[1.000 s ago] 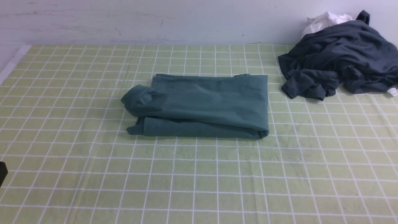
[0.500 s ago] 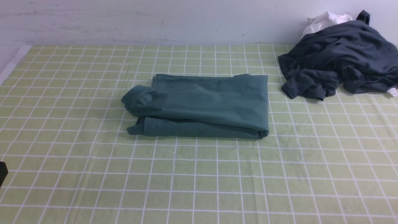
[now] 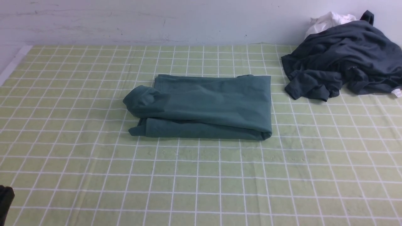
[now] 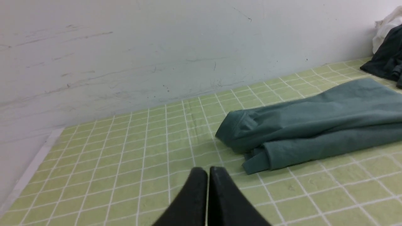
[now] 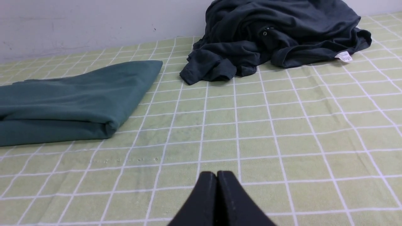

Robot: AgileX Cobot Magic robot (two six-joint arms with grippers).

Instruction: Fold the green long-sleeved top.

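1. Green long-sleeved top [image 3: 204,106] lies folded into a flat rectangular bundle near the middle of the worktop [image 3: 201,182], its long side running left to right.
2. At the bundle's left end the fabric bunches into a rounded lump, with a lower layer poking out beneath it; the right end is a smooth rolled fold.
3. Yellow-green cloth with a white grid covers the worktop, reaching back to a pale wall [image 3: 157,18].
4. Crumpled dark grey garment [image 3: 342,59] sits in a heap at the far right, apart from the top, with a white cloth [image 3: 326,20] behind it against the wall.
5. Left fingers [image 4: 207,175] are pressed together with nothing between them, hovering over bare cloth well to the left and front of the bundle, not touching it.
6. Right fingers [image 5: 217,179] are likewise closed and empty, above the grid cloth on the near side of the bundle's right end.
7. From the front, only a dark sliver of the left arm [image 3: 4,201] shows at the lower left edge.
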